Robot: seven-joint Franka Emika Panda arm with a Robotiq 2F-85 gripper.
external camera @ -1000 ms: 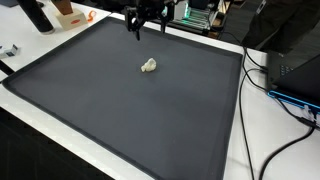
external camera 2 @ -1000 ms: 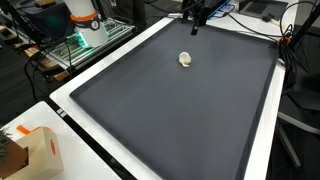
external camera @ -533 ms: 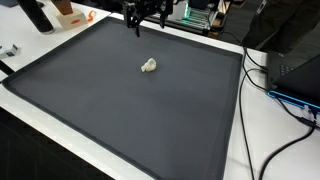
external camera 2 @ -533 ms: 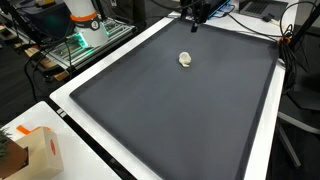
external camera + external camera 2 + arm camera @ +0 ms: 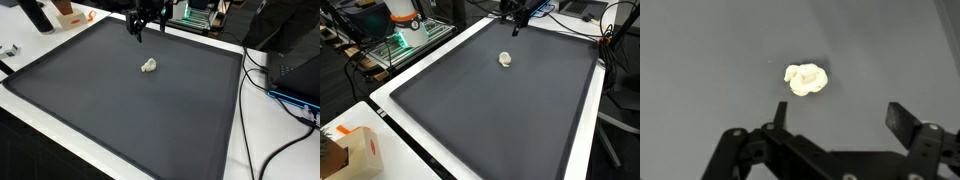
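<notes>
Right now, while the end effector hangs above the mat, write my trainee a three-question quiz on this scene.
1. True or false: the end effector is gripping the small crumpled cream-coloured lump.
2. What does the lump lie on? A) the large dark grey flat mat; B) a white plate; C) a wooden tray.
3. Fill the gap: the end effector's jaws stand ____, with nothing between them.

Key: 1 false, they are apart; 2 A; 3 open.
</notes>
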